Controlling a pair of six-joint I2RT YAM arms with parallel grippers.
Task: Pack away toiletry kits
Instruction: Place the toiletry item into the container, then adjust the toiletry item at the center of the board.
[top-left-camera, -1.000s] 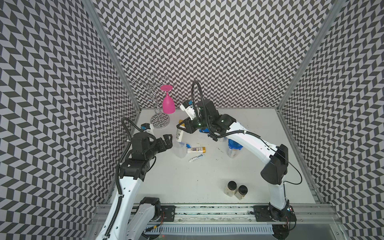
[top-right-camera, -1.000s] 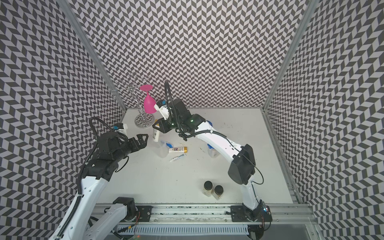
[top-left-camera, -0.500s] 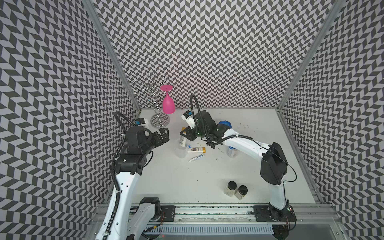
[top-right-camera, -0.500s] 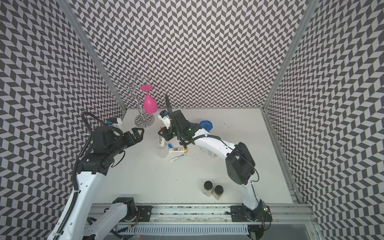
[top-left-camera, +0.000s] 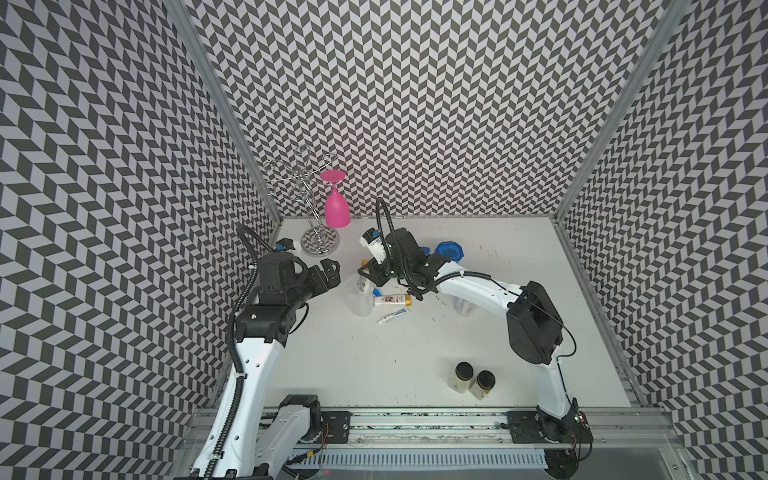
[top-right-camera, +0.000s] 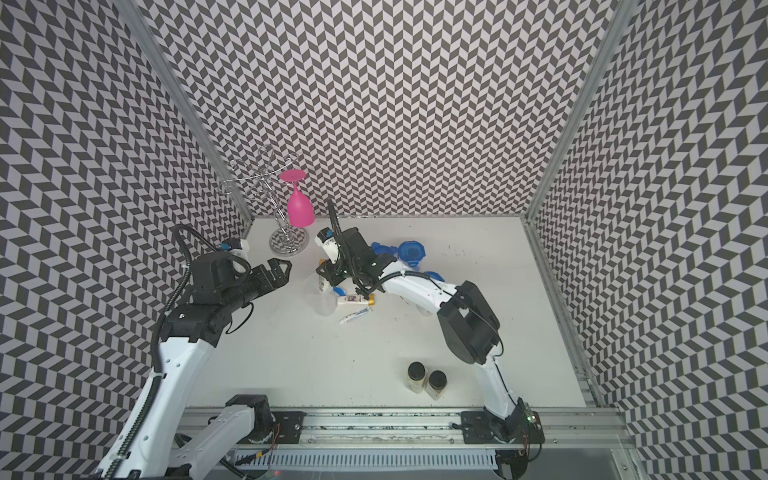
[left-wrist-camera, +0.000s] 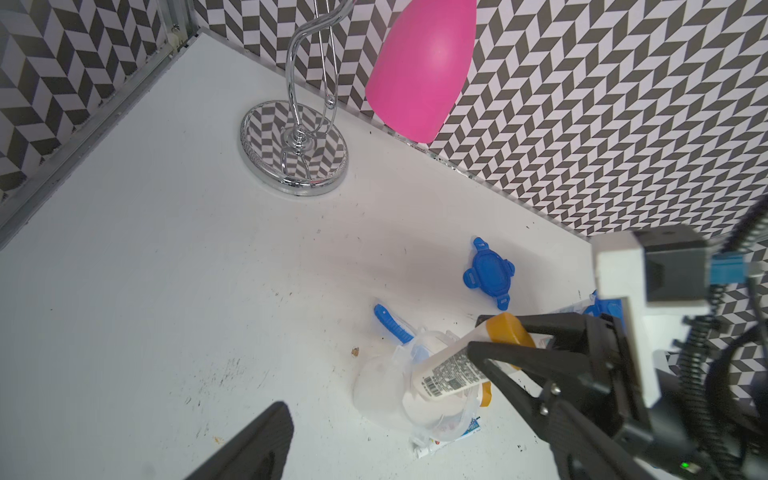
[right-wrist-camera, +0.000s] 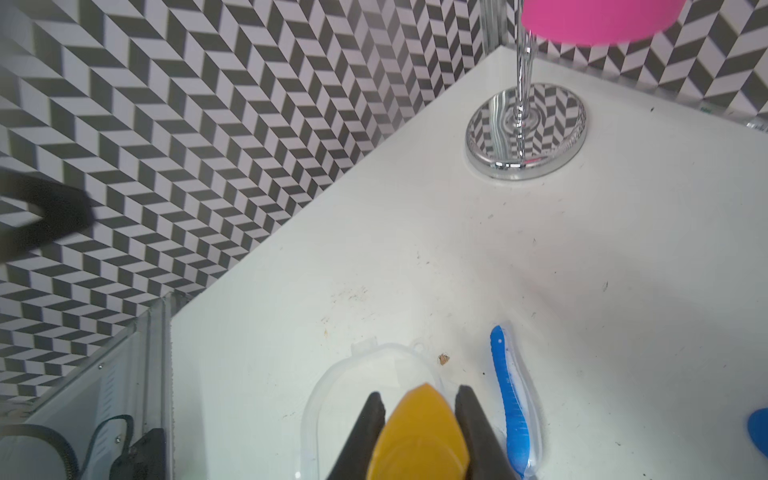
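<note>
My right gripper (top-left-camera: 368, 272) (right-wrist-camera: 419, 392) is shut on the gold cap of a small white bottle (left-wrist-camera: 449, 370). The bottle hangs tilted, with its base at the mouth of an open clear tub (top-left-camera: 360, 306) (left-wrist-camera: 380, 395). Beside that tub lie another gold-capped bottle (top-left-camera: 390, 300), a toothpaste tube (top-left-camera: 390, 318) and a blue toothbrush (right-wrist-camera: 513, 399). My left gripper (top-left-camera: 328, 274) (top-right-camera: 277, 271) hovers open and empty to the left of the tub. A loose blue lid (left-wrist-camera: 488, 272) lies behind, and another lid (top-left-camera: 449, 251) is near it.
A chrome rack (top-left-camera: 319, 241) with a pink wine glass (top-left-camera: 336, 208) stands in the back left corner. Two black-capped jars (top-left-camera: 471, 380) sit near the front. Another clear tub (top-left-camera: 463, 307) shows under my right arm.
The right gripper has come down and forward with the bottle, onto the clear tub. The left arm has lifted and drawn back slightly, still open.
</note>
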